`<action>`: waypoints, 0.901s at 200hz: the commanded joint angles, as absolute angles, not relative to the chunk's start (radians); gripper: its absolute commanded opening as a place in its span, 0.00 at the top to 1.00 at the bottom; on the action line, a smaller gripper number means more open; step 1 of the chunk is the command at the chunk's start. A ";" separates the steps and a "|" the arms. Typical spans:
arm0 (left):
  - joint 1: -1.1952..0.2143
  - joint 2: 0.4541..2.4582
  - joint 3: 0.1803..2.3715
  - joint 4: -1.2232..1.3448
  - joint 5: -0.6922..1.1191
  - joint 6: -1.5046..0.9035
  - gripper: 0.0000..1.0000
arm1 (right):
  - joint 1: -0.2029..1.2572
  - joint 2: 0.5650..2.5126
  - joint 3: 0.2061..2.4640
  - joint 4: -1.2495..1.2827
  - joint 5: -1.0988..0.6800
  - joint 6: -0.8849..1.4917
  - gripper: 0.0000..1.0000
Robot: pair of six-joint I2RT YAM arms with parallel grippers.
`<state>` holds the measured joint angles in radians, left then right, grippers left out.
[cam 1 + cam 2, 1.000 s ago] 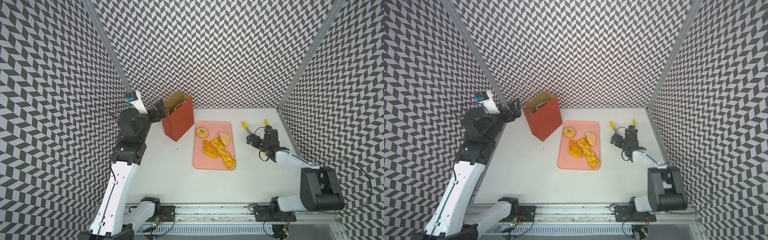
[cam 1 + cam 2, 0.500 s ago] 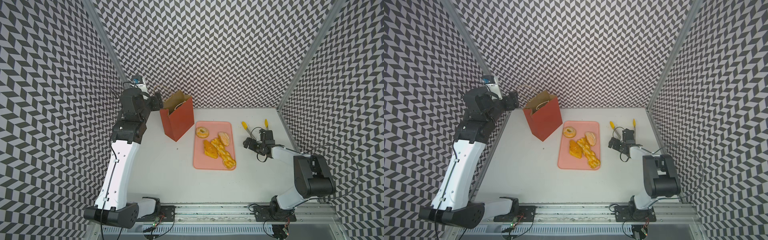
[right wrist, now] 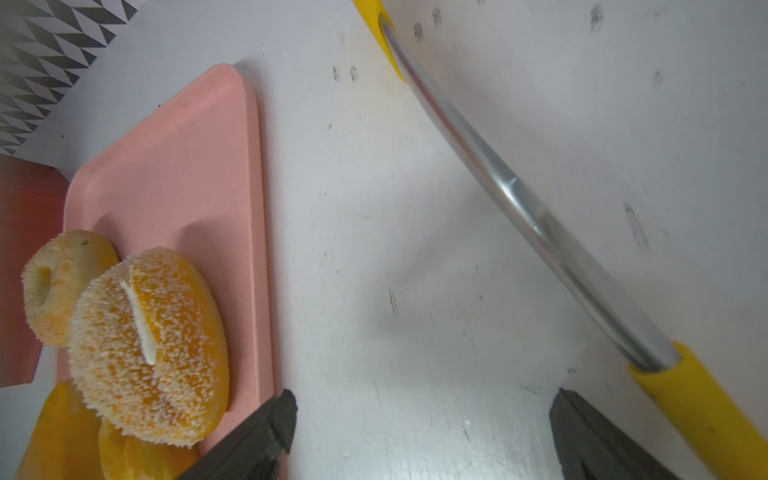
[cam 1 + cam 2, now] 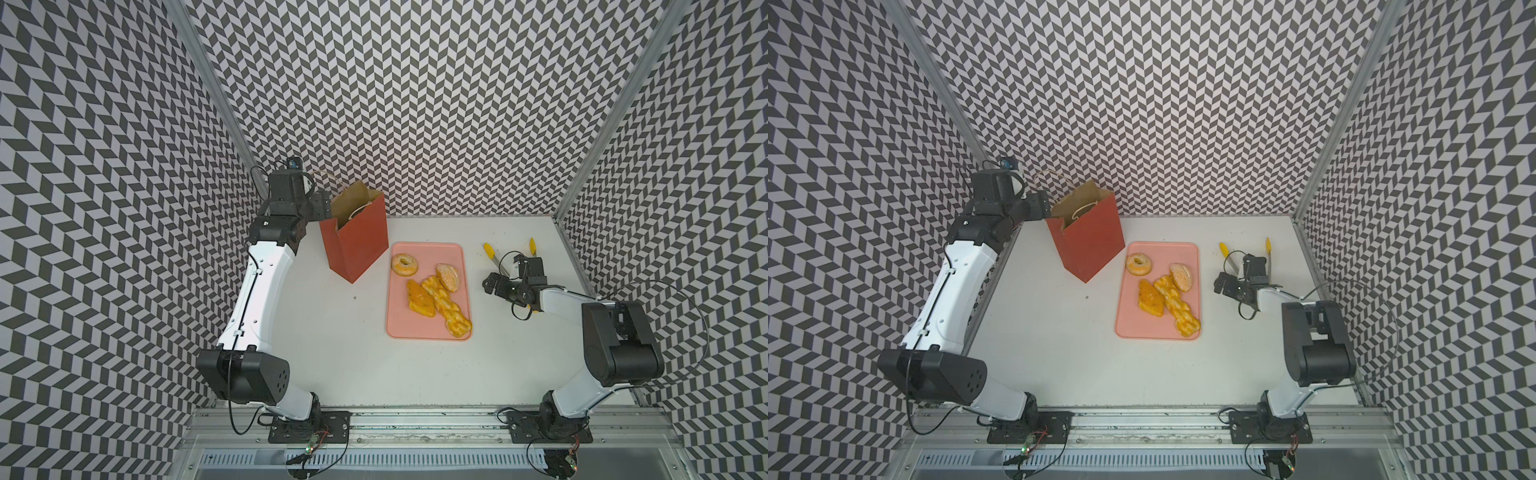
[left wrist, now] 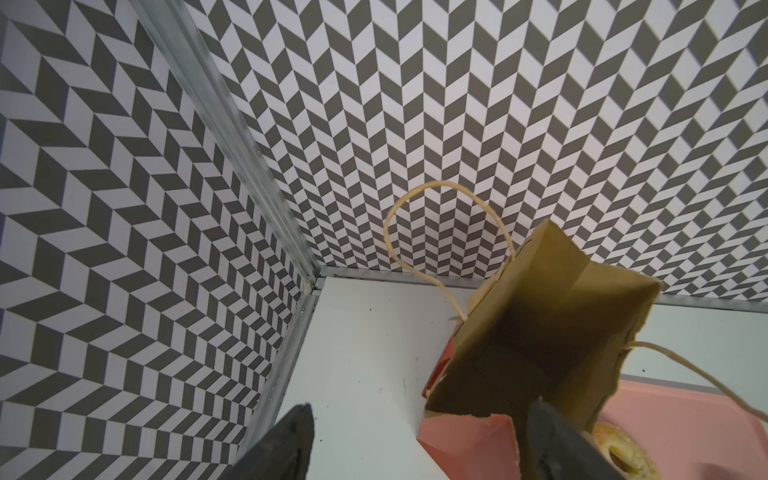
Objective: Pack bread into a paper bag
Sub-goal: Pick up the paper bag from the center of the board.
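Left tool, released, sits at the rim of the tall red-orange paper bag; right tool, released, between flat pink tray and yellow-tipped metal tongs.

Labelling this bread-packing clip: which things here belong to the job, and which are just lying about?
Job: paper bag, ring donut, sugared bun, glazed croissant-like pastry, braided loaf.
Lying about: pink tray under the bread, yellow-tipped metal tongs.

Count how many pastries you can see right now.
4, all on the pink tray: ring donut at the corner nearest the paper bag, sugared bun beside it, glazed croissant-like piece mid-tray, braided loaf running toward the near edge. The bag's shadowed bottom could hide more.
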<state>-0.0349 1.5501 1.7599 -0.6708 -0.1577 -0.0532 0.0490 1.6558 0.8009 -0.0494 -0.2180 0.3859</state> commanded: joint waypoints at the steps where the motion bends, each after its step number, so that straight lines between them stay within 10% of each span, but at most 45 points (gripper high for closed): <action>1: 0.011 1.592 1.812 -0.682 -0.052 -0.036 0.15 | 0.044 1.682 0.795 -0.084 -0.221 0.388 0.01; 180: -0.011 1.871 1.927 -0.733 0.117 -0.021 0.26 | 0.044 1.688 0.798 -0.084 -0.209 0.382 0.01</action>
